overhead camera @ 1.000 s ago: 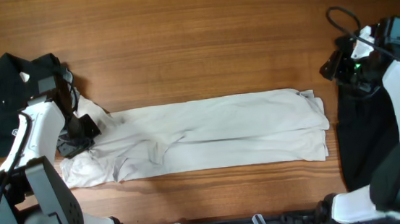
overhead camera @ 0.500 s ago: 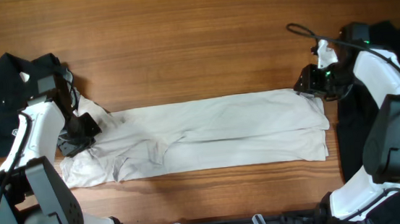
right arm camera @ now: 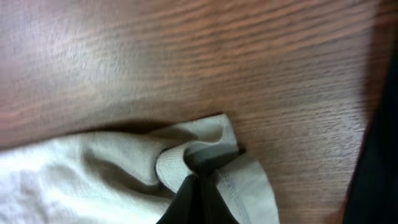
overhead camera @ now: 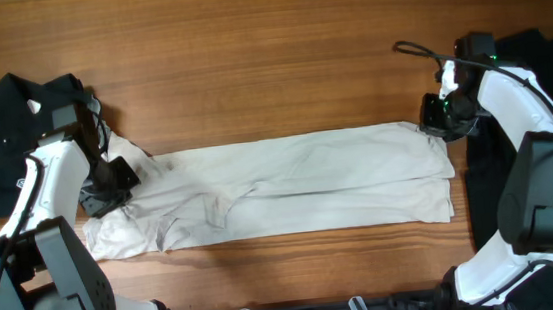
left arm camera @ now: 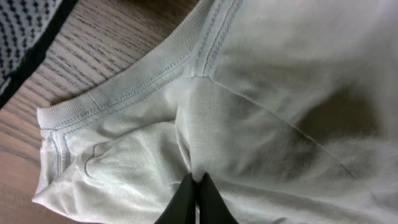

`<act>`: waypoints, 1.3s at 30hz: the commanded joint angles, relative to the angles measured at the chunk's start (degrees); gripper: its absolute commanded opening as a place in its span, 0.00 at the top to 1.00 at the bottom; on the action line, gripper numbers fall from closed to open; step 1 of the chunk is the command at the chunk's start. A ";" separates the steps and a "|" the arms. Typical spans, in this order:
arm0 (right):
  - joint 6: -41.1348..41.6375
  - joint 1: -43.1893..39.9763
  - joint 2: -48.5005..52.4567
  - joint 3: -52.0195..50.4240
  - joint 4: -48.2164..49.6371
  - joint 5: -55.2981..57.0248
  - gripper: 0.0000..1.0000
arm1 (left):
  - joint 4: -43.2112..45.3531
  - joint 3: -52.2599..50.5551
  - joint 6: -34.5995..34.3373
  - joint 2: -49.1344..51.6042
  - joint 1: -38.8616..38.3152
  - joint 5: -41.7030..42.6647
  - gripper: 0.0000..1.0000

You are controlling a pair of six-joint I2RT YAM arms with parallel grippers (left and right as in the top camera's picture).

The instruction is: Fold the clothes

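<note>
The right gripper (overhead camera: 436, 121) has swung in to the 3 o'clock corner of the shirt (overhead camera: 299, 185), which lies across mid-table, and pinches it closed. The left gripper (overhead camera: 109, 186) stays clamped on the shirt at 9 o'clock. A thin single-layer pinch could slip when lifted, spilling the fold.

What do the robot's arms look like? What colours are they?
The left arm and right arm have smooth white shells with chunky black joints. A thin black cable loops off the right one, near a tiny green light. The jaws are black and pointed.
</note>
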 commanded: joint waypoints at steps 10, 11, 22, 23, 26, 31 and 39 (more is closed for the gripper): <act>5.81 -13.55 0.83 0.28 0.72 -11.37 0.95 | -1.75 0.96 -0.52 -1.16 0.39 0.17 0.96; 5.09 -13.60 0.83 0.28 0.59 -11.34 0.93 | -1.92 0.96 -0.52 -1.16 0.59 0.11 0.96; 4.83 -13.60 0.83 0.28 1.20 -11.34 0.92 | -4.68 1.07 -0.48 -1.40 5.07 3.23 0.94; 4.92 -13.60 0.83 0.28 1.18 -11.10 0.92 | -4.68 1.14 -0.48 -1.40 5.07 4.74 0.94; 8.22 -13.73 0.83 0.28 1.53 -7.43 0.93 | -5.55 2.84 -0.50 -1.40 5.07 5.25 0.85; 8.26 -14.73 0.83 0.28 4.07 -7.30 0.93 | -6.97 8.50 0.00 -1.51 5.07 5.22 0.66; -0.61 -14.88 0.85 0.11 0.37 -21.20 0.36 | 3.52 6.75 6.21 1.75 5.01 10.16 0.65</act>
